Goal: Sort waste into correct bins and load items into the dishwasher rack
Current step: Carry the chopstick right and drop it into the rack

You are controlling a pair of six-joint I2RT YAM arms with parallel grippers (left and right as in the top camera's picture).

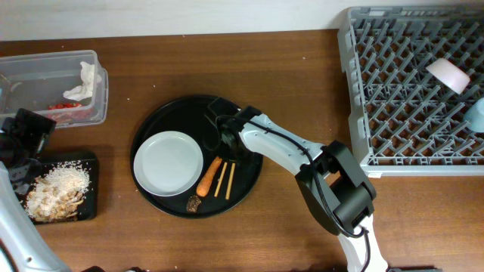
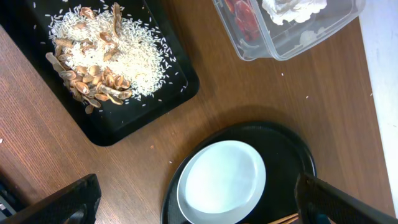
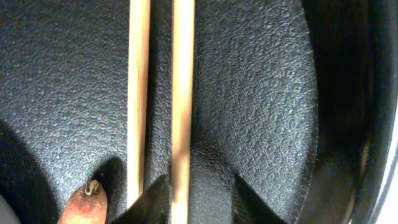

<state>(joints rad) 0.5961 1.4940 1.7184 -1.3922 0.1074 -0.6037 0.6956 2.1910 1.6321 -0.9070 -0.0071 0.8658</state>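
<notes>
On the round black tray (image 1: 162, 121) lie a white plate (image 1: 168, 162), an orange carrot (image 1: 209, 175), a small dark scrap (image 1: 194, 203) and two wooden chopsticks (image 1: 224, 180). My right gripper (image 1: 225, 143) is low over the chopsticks' far ends. In the right wrist view its jaws (image 3: 200, 202) stand narrowly open astride the right chopstick (image 3: 182, 93), which lies against the left finger (image 3: 154, 202). The other chopstick (image 3: 138, 93) and the carrot tip (image 3: 84, 202) are outside. My left gripper (image 2: 199, 205) hangs wide open with nothing in it, high over the rice tray.
The clear tub (image 1: 45, 68) at the back left holds white tissue (image 1: 83, 81) and a red wrapper (image 1: 64, 106). The shallow black tray (image 1: 87, 162) holds rice and beige scraps (image 1: 57, 189). The grey rack (image 1: 408, 91) at the right holds a white bowl (image 1: 446, 73) and a light-blue cup (image 1: 476, 113).
</notes>
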